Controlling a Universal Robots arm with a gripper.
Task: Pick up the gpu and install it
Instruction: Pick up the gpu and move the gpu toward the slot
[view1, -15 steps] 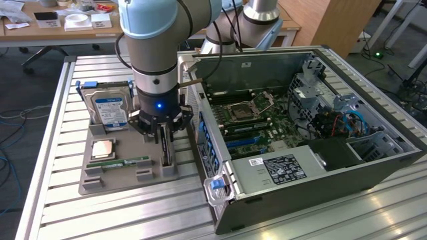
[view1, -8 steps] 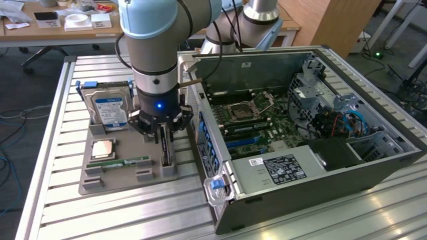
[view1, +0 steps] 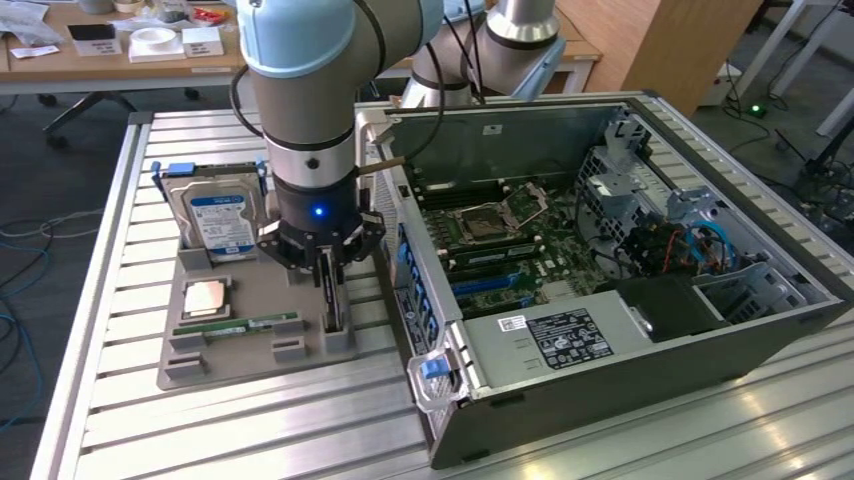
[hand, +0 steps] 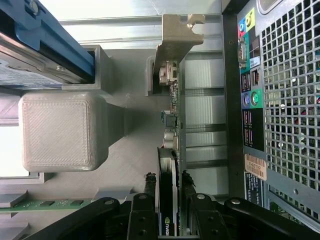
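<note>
Aluminium slats make up the table (view1: 240, 420) that everything sits on. The room behind is office-ish: a cluttered desk (view1: 107, 60) and a wooden cabinet (view1: 667, 40) well beyond the PC case (view1: 641, 370), plus loose cables (view1: 27, 240) on the floor. The case lies on its side with the panel off, so the power supply (view1: 561, 335) and motherboard (view1: 501, 225) are in plain sight.

Just beside the case's rear panel (hand: 250, 100) there's a grey printed holder (view1: 240, 365). On the holder's side away from the case, front to back, are a memory stick (view1: 238, 326) standing on its long edge, a CPU (view1: 204, 298), and a hard drive (view1: 220, 222) standing on edge. The arm (view1: 314, 100) comes straight down between the hard drive and the case and hides the holder's back corner.

The gpu (view1: 334, 305) (hand: 167, 210) stands on its long edge in the holder slot nearest the case, with a strip of bare table between them. Its long axis runs flat along the table, parallel to the rear panel. The silvery bracket (hand: 175, 40) is at the hard-drive end, away from the gripper (view1: 330, 275) (hand: 167, 182). The black cooler face looks turned away from the case, green board towards it. The jaws sit one on each face of the card, really close, but I honestly can't tell if they're pinching it or just straddling it.
</note>
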